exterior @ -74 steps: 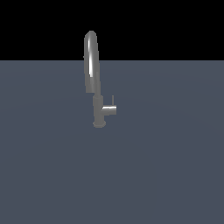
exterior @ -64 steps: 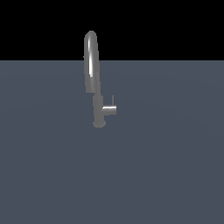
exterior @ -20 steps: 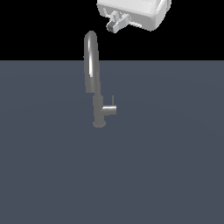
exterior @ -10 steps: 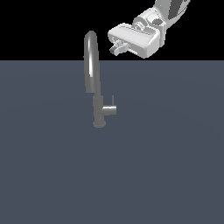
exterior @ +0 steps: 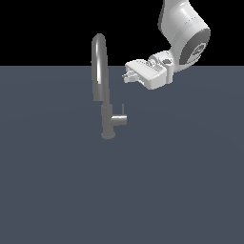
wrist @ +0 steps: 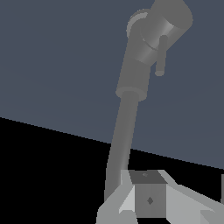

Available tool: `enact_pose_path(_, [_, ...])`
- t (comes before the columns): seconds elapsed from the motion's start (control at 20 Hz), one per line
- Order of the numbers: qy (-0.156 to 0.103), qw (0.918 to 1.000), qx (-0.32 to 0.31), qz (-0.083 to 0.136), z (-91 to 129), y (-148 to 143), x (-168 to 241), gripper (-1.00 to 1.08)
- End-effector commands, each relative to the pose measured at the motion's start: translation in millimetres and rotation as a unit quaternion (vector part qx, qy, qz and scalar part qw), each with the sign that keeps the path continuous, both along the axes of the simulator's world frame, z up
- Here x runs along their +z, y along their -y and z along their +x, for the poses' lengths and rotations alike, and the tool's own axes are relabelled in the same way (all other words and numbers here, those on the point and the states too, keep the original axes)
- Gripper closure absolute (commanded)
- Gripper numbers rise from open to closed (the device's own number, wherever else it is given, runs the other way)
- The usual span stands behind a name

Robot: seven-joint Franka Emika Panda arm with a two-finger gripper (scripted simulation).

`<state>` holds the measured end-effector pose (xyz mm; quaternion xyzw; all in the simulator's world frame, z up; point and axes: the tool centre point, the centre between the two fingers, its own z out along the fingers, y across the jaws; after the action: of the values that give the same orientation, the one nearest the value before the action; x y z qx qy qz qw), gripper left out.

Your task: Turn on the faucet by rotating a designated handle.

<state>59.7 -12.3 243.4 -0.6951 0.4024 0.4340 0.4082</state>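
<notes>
The faucet [exterior: 101, 81] is a tall grey tap with an arched spout, standing on a dark grey surface. Its handle [exterior: 120, 118] is a short stub on the base post, pointing to the exterior view's right, with a thin pin standing up at its end. My gripper [exterior: 127, 77] hovers to the right of the spout and above the handle, touching neither. Its fingers point at the spout and look shut with nothing held. The wrist view looks along the faucet [wrist: 131, 96] past my fingertips [wrist: 146, 199] to the handle [wrist: 164, 26] and its pin [wrist: 161, 54].
The flat dark grey surface [exterior: 181, 181] stretches all around the faucet base. My white arm [exterior: 183, 33] comes in from the upper right of the exterior view.
The arm has come into view from the top and dropped almost straight down, bringing the gripper nearer to the handle's height. The faucet and its handle have not moved.
</notes>
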Motion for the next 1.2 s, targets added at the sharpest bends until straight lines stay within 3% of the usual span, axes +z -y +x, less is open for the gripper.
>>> enact_pose_path(0.0, [-0.027, 0.9990, -0.026, 0.026, 9, 0, -21, 1.08])
enact_pose_path(0.3, [-0.083, 0.9905, -0.078, 0.076, 22, -3, -65, 1.08])
enact_pose_path(0.55, [-0.116, 0.9816, -0.109, 0.106, 28, -7, -91, 1.08])
enact_pose_path(0.8, [-0.132, 0.9757, -0.126, 0.121, 31, -10, -106, 1.08])
enact_pose_path(1.15, [-0.135, 0.9747, -0.128, 0.124, 31, -11, -108, 1.08])
